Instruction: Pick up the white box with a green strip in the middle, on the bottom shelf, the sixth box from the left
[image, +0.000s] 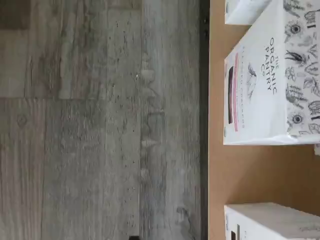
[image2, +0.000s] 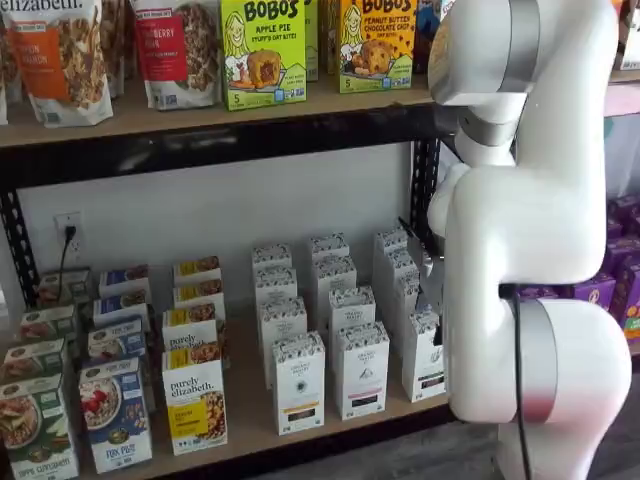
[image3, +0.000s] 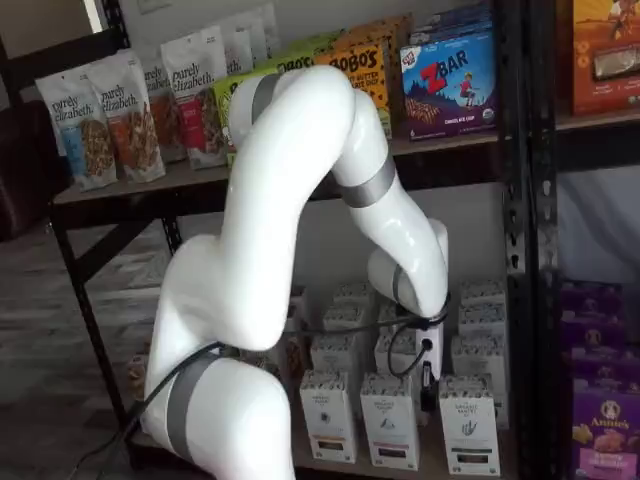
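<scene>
On the bottom shelf, front row: the white box (image2: 421, 358) stands at the right end of the white cartons, partly hidden by my arm (image2: 530, 200); in a shelf view it shows in full (image3: 468, 424).
Long axis: straight up and down, and the box is upright, not leaning.
Facing: printed face out toward the shelf's front edge, with the speckled band on top and the dark strip low down.
Neighbour: the pink-strip carton (image: 267, 80) stands just beside it with a gap between them, and its lettering reads sideways in the wrist view.
Surface: the bottom shelf (image2: 250, 425) is a pale tan board with a black front rail, clear to see in the wrist view (image: 250, 172).
Floor: grey wood-look planks (image: 100, 125) lie beyond the rail.
Room: a white back wall behind the cartons carries a wall socket (image2: 68, 235) with a cord plugged in.
Upper shelf: granola bags (image2: 65, 55) and yellow Bobo's boxes (image2: 263, 50) stand along it.
My gripper (image3: 429, 384): it reaches down between two front cartons, showing only a dark sliver side-on, cable looped beside it.
Jaws: I cannot tell whether they are spread or pressed together.
</scene>
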